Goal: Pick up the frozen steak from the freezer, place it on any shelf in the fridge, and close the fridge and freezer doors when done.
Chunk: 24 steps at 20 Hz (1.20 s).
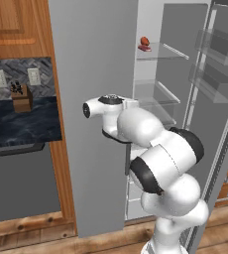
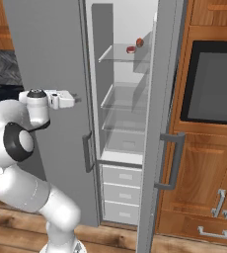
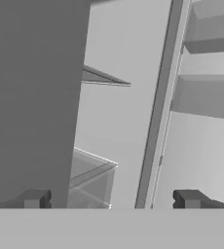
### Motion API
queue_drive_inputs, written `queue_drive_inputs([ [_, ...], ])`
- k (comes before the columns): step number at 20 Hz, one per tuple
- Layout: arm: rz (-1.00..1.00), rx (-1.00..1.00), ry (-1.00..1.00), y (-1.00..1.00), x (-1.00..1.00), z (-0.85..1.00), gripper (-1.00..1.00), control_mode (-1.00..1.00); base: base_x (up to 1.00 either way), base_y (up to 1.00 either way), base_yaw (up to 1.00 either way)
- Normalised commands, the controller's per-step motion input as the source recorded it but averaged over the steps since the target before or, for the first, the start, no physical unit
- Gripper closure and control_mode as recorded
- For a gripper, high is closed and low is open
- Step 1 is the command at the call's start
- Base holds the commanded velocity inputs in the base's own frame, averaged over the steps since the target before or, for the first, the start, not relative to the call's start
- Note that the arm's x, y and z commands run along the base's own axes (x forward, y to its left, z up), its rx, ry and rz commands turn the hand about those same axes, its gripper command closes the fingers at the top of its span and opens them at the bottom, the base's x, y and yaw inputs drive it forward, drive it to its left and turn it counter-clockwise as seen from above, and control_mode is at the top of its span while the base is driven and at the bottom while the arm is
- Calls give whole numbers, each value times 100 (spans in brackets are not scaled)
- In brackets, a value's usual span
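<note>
The frozen steak (image 1: 144, 48) lies on the top glass shelf (image 1: 163, 53) inside the fridge (image 2: 128, 74), beside an orange-red lump (image 1: 144, 40). The tool (image 3: 111, 199) hangs empty, fingers apart, before the door (image 1: 93, 109).

The frozen steak (image 2: 131, 49) lies on the fridge's top shelf (image 2: 116, 55), the rounder lump (image 2: 140, 42) at its two o'clock, touching.

Both base views are looking forward and slightly down from behind the arm, left and right, sharing the open fridge (image 1: 158, 74) with its glass shelves (image 2: 120, 53), while the hand view is peering close along a grey door (image 3: 31, 97) into those shelves.
</note>
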Motion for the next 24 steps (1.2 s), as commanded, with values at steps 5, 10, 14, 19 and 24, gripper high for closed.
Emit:
queue_drive_inputs([
  [5, 0, 2, 4, 0, 11, 18, -100, -100, 0, 0, 0],
  [10, 0, 4, 4, -2, -81, 73, -100, -100, 0, 0, 0],
  [14, 0, 2, 2, 0, -100, 71, -100, -100, 0, 0, 0],
  [19, 1, 5, 0, -35, -100, 31, -100, -100, 0, 0, 0],
  [24, 17, 7, 0, -73, -100, 1, -100, -100, 0, 0, 0],
])
